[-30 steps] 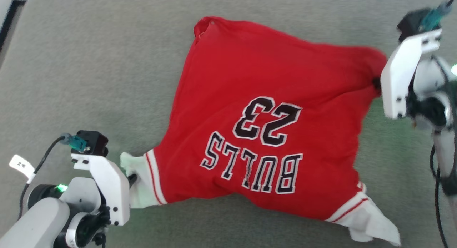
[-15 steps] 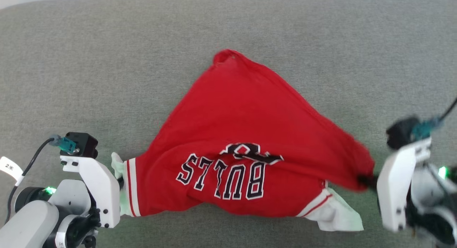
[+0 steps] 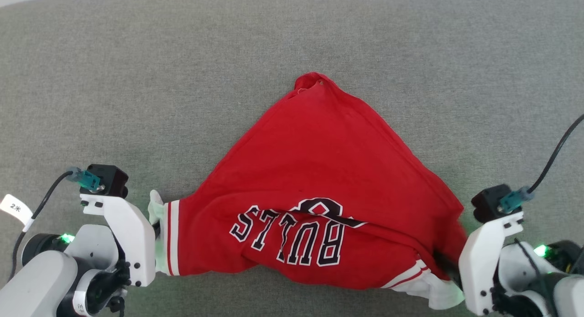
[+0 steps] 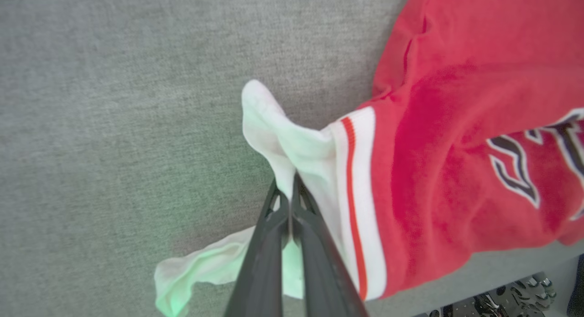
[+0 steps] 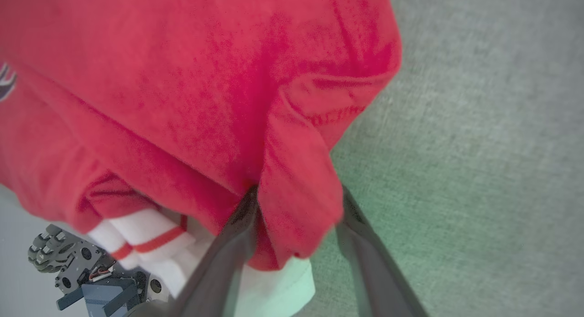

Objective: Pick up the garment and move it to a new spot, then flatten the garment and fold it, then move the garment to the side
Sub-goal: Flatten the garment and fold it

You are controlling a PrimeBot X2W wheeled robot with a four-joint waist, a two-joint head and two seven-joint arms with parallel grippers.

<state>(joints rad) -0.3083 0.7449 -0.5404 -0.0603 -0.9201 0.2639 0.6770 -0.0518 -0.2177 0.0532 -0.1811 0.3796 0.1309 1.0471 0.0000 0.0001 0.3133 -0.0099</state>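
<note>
The garment [image 3: 319, 171], a red jersey with white sleeves and black lettering, lies on the grey cloth surface [image 3: 137, 80], its far part folded toward me over most of the number. My left gripper [image 3: 157, 226] sits at its left side, shut on the white sleeve [image 4: 273, 125]; in the left wrist view the left gripper [image 4: 289, 194] pinches that cloth. At the garment's right near corner is my right gripper [image 3: 449, 267]. In the right wrist view the right gripper [image 5: 296, 194] stands open, a red flap [image 5: 296, 180] hanging loose between its fingers.
The grey surface stretches wide to the far side and to both sides of the garment. Its near edge runs just under the garment's lower hem [image 4: 502, 271]. Below that edge, parts of my wheeled base [image 5: 50, 257] show.
My right gripper has carried the garment's red corner toward the near edge, folding it over the number, and its jaws have opened. The head camera shifted early on. The left grip holds.
</note>
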